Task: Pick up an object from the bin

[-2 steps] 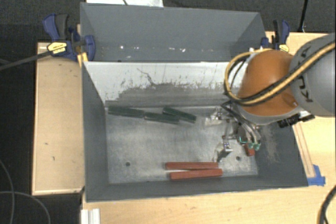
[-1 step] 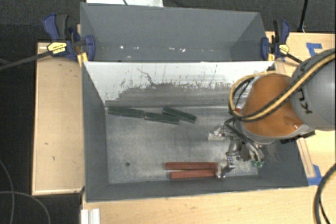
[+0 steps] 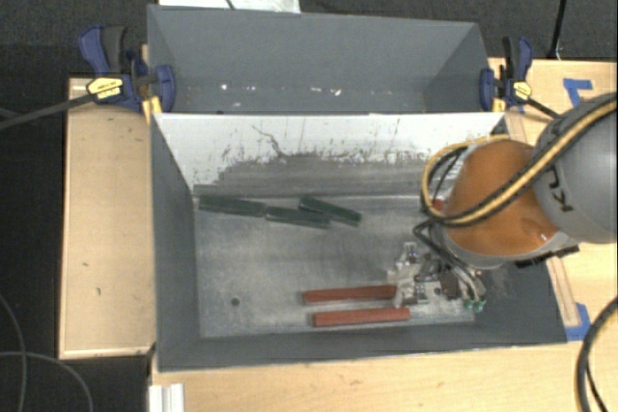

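Item: two red-brown bars point(image 3: 350, 295), parallel, just beside each other, front floor of bin point(image 3: 183, 236).
Gripper point(image 3: 422, 283): low at their right ends; open or closed, cannot tell.
Dark green bars point(image 3: 299, 215): rear, well apart.
Handling: centre over one bar, grip across width, clear of neighbour.

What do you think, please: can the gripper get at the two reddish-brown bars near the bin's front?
Probably yes: the gripper hangs at the right ends of the reddish-brown bars, nothing lies on them, and the dark green sticks lie well apart.

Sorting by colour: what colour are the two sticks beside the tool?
Reddish brown sticks, in camera view.
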You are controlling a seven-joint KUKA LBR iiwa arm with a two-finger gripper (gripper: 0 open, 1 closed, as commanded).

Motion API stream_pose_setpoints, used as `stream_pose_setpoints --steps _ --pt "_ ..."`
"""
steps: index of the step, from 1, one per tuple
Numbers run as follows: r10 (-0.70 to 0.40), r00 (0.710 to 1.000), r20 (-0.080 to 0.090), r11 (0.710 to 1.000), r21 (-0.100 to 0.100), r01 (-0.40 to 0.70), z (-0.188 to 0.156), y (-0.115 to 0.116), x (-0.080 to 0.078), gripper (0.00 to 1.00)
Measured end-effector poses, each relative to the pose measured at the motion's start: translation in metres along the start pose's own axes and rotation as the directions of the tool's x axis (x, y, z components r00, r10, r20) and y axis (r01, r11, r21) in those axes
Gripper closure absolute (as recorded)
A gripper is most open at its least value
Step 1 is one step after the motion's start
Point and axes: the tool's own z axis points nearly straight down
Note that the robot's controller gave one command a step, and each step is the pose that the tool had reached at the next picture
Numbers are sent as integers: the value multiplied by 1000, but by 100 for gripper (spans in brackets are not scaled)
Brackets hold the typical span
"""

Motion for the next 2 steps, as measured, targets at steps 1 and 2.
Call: stream_pose_setpoints --steps 1,2 --pt "0 1000 0 1000 0 0 0 0 0 100" --pt "-19 1000 -3 1000 1 19 -203 14 -4 100"
